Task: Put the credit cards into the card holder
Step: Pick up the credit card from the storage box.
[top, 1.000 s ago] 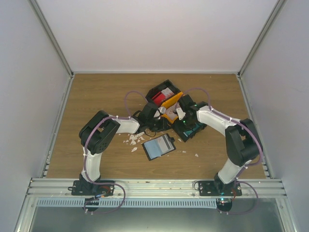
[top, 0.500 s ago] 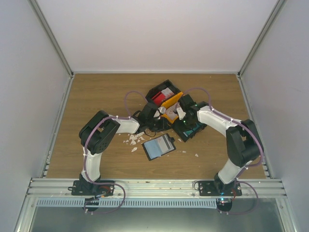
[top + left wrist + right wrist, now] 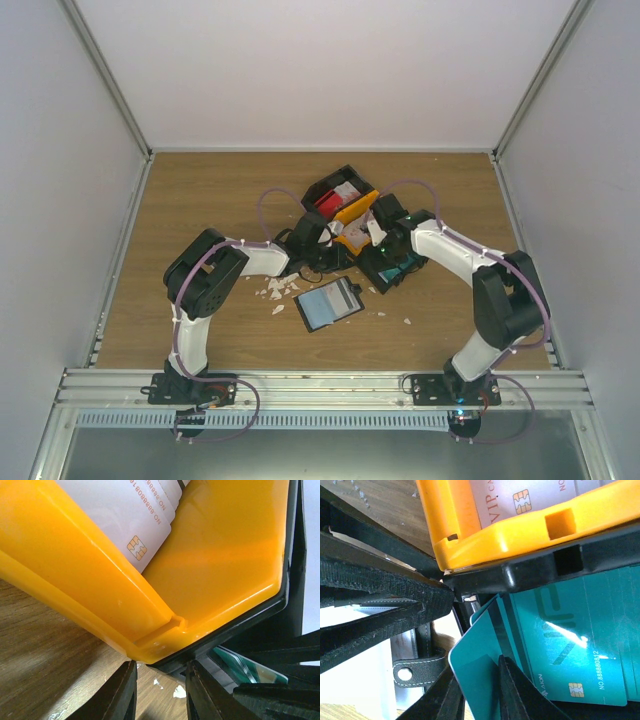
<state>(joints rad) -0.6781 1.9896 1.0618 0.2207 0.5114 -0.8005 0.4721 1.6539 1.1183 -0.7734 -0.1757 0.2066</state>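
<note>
The card holder [image 3: 328, 304] lies open on the table in front of the bins; its snap strap [image 3: 414, 672] shows in the right wrist view. My right gripper [image 3: 480, 680] is closing on a teal card [image 3: 475, 662] that is tilted above the teal stack [image 3: 570, 640] in a black bin [image 3: 395, 264]. Whitish cards [image 3: 125, 510] lie in the yellow bin [image 3: 225, 570]. Red-and-white cards [image 3: 328, 203] lie in the far black bin. My left gripper [image 3: 161, 682] is mostly shut, its fingers on either side of the bin's near corner. From above, the right gripper [image 3: 378, 236] is over the bins and the left gripper [image 3: 322, 243] is at their edge.
The three bins [image 3: 352, 215] stand packed together mid-table between both wrists. White crumbs [image 3: 275, 290] lie left of the wallet, and a few more [image 3: 406, 321] lie to its right. The enclosure walls stand on both sides and at the back.
My right wrist has risen slightly over the bins. The left arm and the wallet have not moved.
</note>
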